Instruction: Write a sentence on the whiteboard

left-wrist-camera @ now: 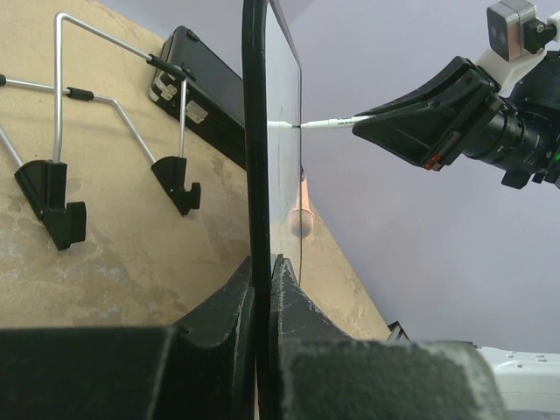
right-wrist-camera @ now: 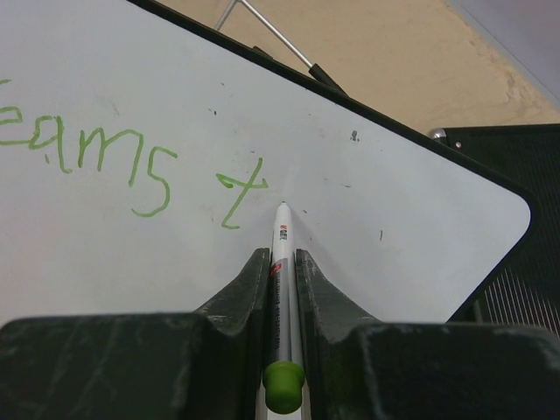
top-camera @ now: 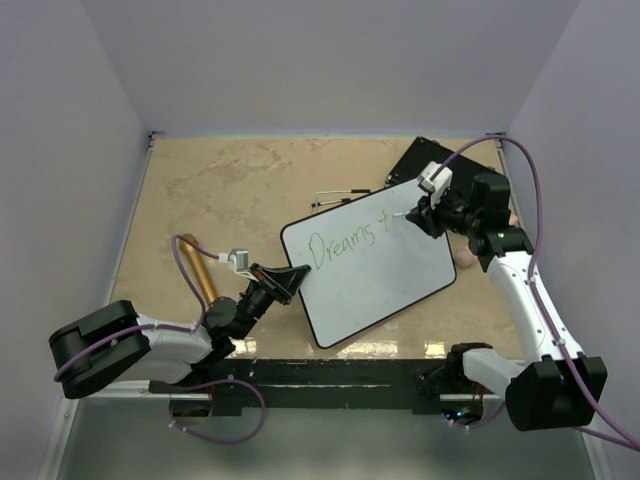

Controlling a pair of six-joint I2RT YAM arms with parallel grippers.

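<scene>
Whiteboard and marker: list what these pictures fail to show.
- Left wrist: the whiteboard is edge-on, so its writing is hidden.
- Right wrist: the frame's left edge cuts off the first word's start; the print on the marker is too small to read.
- Top: the black board is partly hidden behind the whiteboard and right pincer.

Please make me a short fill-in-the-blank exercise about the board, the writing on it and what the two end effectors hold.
1. The handwritten letters are ____ in colour.
2. The first word written is ____.
3. The right end effector is shut on a ____.
4. The left end effector is shut on the edge of the ____.
Missing words: green; Dreams; marker; whiteboard.
</scene>
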